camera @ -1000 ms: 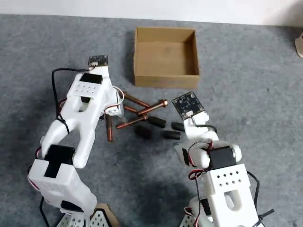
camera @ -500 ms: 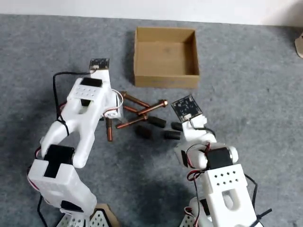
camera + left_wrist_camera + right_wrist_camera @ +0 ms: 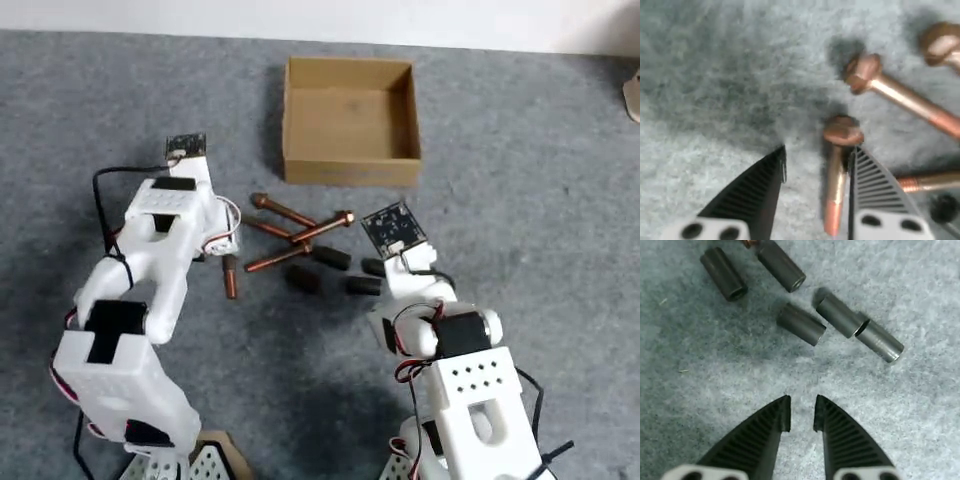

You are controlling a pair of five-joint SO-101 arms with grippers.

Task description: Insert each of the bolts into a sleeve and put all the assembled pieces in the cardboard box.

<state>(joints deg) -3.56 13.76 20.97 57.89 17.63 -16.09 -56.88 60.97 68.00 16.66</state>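
Copper-coloured metal bolts (image 3: pixel 322 228) lie loose on the grey carpet (image 3: pixel 520 200) mid-scene, with the short dark cylindrical sleeves (image 3: pixel 330 257) just right of them. None are joined and the brown cardboard box (image 3: pixel 348 172) at the far side is empty, so I judge nothing is done yet. Left gripper (image 3: pixel 818 160) has its jaws wide apart around the leftmost bolt (image 3: pixel 836 170), which lies against one jaw, unclamped; right gripper (image 3: pixel 801 412) hangs just near of the sleeves, jaws parted a crack, holding nothing.
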